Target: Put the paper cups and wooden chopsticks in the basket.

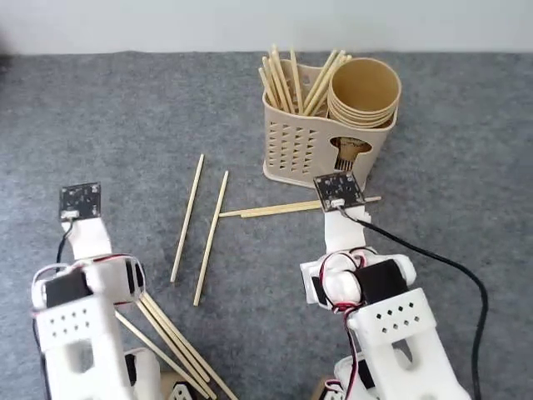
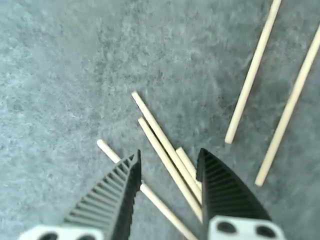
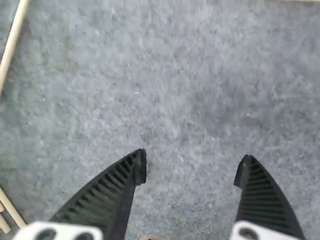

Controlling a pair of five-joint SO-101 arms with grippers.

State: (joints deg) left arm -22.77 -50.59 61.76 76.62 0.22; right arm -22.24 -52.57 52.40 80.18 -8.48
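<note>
Already the basket [image 1: 291,154] holds stacked paper cups [image 1: 364,87] and chopsticks [image 1: 286,79]; left hand [image 2: 170,151] and right hand [image 3: 195,154] gape empty

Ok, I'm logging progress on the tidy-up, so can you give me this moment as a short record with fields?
basket: stacked paper cups in one compartment, chopsticks in the other
loose chopsticks: two side by side on the carpet, a pair lying near the basket, a bundle by the left arm
left tool: open, above the bundle
right tool: open, above bare carpet
</note>
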